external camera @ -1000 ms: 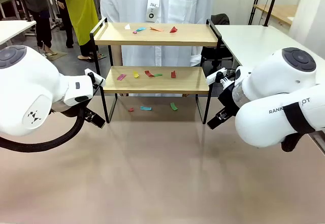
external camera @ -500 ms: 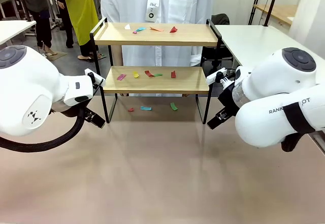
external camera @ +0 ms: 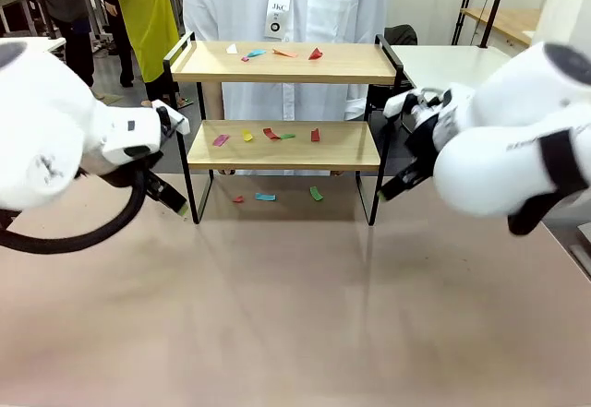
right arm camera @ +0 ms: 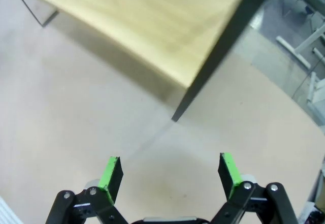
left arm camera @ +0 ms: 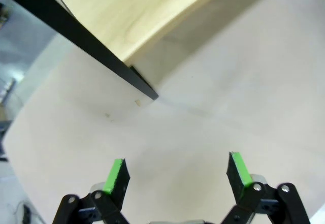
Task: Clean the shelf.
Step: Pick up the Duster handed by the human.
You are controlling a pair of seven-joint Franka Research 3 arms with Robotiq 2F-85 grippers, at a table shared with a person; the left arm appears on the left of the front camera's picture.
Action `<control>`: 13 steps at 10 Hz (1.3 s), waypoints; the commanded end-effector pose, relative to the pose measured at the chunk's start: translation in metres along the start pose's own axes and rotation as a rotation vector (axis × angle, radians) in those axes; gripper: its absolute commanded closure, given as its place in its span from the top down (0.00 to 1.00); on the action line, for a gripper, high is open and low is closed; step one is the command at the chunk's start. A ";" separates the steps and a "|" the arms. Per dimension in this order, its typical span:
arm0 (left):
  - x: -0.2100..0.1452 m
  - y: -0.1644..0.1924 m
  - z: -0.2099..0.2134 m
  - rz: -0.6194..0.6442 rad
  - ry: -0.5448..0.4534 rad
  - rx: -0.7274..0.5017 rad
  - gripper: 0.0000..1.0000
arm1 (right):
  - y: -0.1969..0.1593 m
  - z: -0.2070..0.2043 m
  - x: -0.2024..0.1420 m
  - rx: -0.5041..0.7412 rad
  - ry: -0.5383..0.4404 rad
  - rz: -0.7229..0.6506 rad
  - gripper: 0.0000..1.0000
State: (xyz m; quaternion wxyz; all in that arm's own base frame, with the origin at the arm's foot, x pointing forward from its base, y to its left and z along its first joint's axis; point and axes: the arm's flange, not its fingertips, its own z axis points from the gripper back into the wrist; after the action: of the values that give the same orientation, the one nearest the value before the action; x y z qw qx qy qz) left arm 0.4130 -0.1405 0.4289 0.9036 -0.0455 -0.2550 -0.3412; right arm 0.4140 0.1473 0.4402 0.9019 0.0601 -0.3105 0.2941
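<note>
left claw (left arm camera: pixel 176 164) and right claw (right arm camera: pixel 170 169) are apart, empty, near the shelf (external camera: pixel 346 154) legs. a bump could scatter the scraps (external camera: pixel 268 134).

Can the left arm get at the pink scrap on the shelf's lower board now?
Probably yes. The left gripper hangs open and empty by the shelf, outside its front left leg; the pink scrap lies near that end of the lower board, and the open front leaves a way in.
</note>
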 end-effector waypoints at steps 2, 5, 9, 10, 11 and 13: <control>-0.012 0.057 0.049 -0.150 -0.052 -0.197 1.00 | -0.076 0.056 -0.022 0.176 -0.126 0.062 1.00; -0.040 0.130 0.061 -0.340 -0.273 -0.429 1.00 | -0.155 0.077 -0.059 0.282 -0.304 0.166 1.00; -0.066 0.159 0.053 -0.396 -0.441 -0.397 1.00 | -0.208 0.060 -0.089 0.375 -0.441 0.242 1.00; -0.071 0.155 0.073 -0.371 -0.419 -0.428 1.00 | -0.196 0.086 -0.099 0.295 -0.381 0.215 1.00; -0.071 0.155 0.073 -0.371 -0.419 -0.428 1.00 | -0.196 0.086 -0.099 0.295 -0.381 0.215 1.00; -0.071 0.155 0.073 -0.371 -0.419 -0.428 1.00 | -0.196 0.086 -0.099 0.295 -0.381 0.215 1.00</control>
State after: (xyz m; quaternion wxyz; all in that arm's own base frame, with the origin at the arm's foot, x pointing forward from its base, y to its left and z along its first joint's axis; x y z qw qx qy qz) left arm 0.4371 0.0390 0.4662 0.7262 -0.2472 -0.3525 -0.5360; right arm 0.4198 -0.0859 0.4621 0.7789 0.2166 -0.4261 0.4059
